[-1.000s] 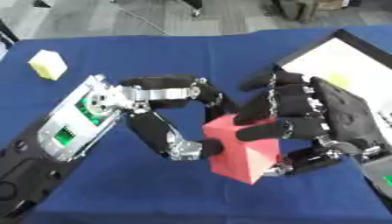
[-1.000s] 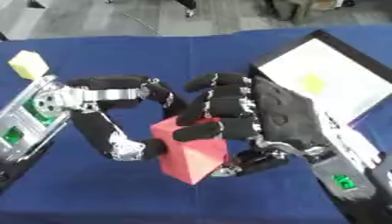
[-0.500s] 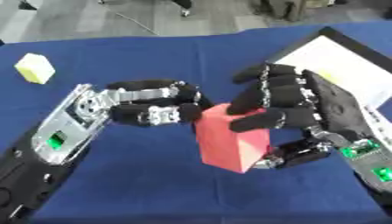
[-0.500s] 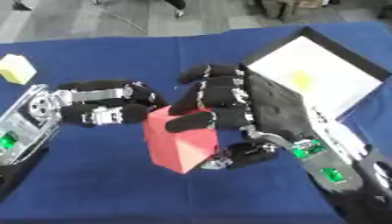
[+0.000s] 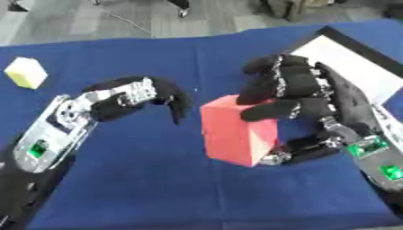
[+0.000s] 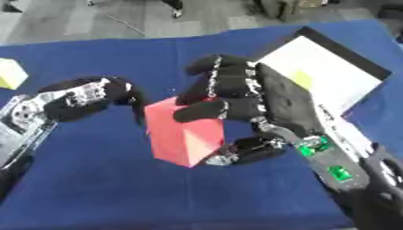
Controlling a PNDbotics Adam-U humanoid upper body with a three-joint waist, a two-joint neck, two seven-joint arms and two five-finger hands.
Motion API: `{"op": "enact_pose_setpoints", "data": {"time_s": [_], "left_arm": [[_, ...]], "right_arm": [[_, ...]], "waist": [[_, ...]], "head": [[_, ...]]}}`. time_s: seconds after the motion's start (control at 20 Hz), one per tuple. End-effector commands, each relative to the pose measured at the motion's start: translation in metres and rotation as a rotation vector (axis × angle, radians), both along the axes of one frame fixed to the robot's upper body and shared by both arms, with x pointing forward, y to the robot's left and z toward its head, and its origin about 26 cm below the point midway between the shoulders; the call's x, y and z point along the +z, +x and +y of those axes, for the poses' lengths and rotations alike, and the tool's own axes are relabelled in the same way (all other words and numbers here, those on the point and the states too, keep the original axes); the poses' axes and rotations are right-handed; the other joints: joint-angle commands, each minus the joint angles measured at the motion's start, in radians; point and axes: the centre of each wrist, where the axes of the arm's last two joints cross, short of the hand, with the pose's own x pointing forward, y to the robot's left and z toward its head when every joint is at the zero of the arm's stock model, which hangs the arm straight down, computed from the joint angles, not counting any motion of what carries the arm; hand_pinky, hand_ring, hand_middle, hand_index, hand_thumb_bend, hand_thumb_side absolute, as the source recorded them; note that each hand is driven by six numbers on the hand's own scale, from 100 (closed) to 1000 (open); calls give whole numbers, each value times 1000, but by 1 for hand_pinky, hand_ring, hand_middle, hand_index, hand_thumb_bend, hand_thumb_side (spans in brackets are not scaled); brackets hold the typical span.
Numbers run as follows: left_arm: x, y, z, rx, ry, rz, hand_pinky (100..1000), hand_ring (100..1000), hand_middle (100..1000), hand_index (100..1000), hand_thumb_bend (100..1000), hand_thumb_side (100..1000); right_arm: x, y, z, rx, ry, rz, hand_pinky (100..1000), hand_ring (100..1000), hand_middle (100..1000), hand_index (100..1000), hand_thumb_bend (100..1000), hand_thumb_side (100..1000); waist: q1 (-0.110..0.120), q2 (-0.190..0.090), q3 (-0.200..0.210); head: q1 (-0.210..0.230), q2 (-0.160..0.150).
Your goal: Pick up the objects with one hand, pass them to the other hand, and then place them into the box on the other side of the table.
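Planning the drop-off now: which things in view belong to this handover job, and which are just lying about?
In the job:
red block, held by the right hand
left hand
white-lined box

Lying about:
pale yellow block
chair legs on the floor beyond the table

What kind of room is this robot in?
Probably a lab or workshop for robot practice. A table with a blue cloth holds only simple props: a red block in the right hand, a yellow block and a box. Grey floor lies beyond.

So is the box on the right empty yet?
No. The box holds one small yellow piece on its white floor; the red block remains outside.
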Motion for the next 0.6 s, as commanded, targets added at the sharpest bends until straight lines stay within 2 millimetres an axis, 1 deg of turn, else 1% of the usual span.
{"op": "enact_pose_setpoints", "data": {"time_s": [0.05, 0.2, 0.3, 0.4, 0.45, 0.5, 0.55, 0.6], "left_arm": [[-1, 1, 28, 196, -134, 0, 801, 550, 549, 713, 150, 987], [-20, -8, 45, 368, -266, 31, 799, 548, 545, 709, 149, 962], [-33, -16, 54, 463, -339, 48, 796, 545, 541, 705, 154, 955], [-45, -24, 60, 540, -394, 67, 796, 545, 541, 703, 154, 951], [-50, -27, 61, 568, -412, 71, 796, 545, 541, 703, 154, 951], [-54, -31, 63, 593, -428, 75, 796, 545, 540, 702, 154, 947], [-58, -33, 63, 615, -442, 78, 796, 545, 540, 701, 153, 944], [-61, -35, 63, 634, -456, 82, 796, 545, 539, 700, 154, 943]], "right_arm": [[11, -1, -28, -134, 53, 52, 764, 609, 126, 653, 100, 100], [15, 2, -55, -321, 117, 150, 766, 627, 157, 686, 100, 100], [14, 12, -74, -455, 148, 202, 772, 649, 176, 718, 100, 100], [11, 28, -96, -593, 177, 255, 779, 675, 196, 761, 100, 179], [8, 36, -106, -652, 192, 283, 781, 683, 199, 774, 100, 236], [4, 45, -118, -715, 213, 325, 788, 703, 205, 811, 100, 374], [-1, 55, -129, -771, 237, 376, 792, 717, 212, 837, 100, 424], [-5, 64, -141, -821, 261, 429, 794, 724, 216, 846, 100, 434]], "waist": [[-1, -13, 7], [9, -13, 21], [16, -15, 34], [21, -19, 51], [23, -21, 58], [25, -23, 65], [26, -26, 73], [26, -28, 80]], "head": [[-9, -3], [-29, -3], [-47, -3], [-72, -3], [-85, -3], [-98, -3], [-108, -3], [-117, -3]]}}
